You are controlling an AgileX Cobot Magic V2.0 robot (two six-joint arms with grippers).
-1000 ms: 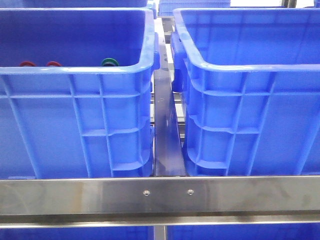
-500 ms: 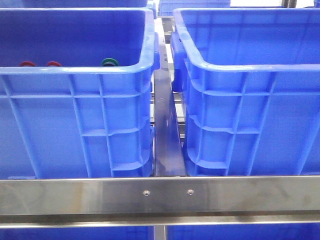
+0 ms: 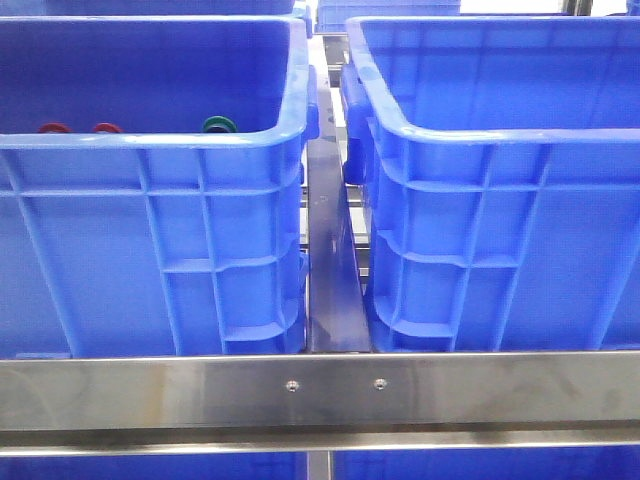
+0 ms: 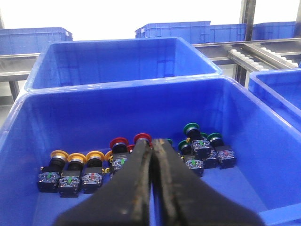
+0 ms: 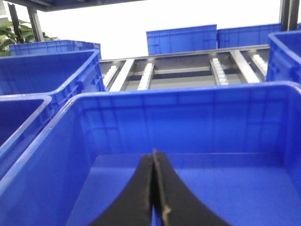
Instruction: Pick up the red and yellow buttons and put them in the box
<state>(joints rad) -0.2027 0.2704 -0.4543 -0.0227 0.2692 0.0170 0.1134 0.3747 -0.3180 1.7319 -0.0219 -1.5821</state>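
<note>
No change seen against the earlier front frames: both crates and buttons in the same places. Left jaws [image 4: 153, 155] pressed together, holding nothing, above the left crate [image 4: 19, 122]. Red buttons [image 4: 119, 142] on the crate floor just past the jaw tips; yellow buttons [image 4: 75, 157] in a row beside the red, green buttons [image 4: 191, 128] on the other side. Right jaws [image 5: 154, 162] also closed, empty, over the bare right box [image 5: 188, 101]. In the front view, red buttons [image 3: 55, 128] only peeking over the near rim.
</note>
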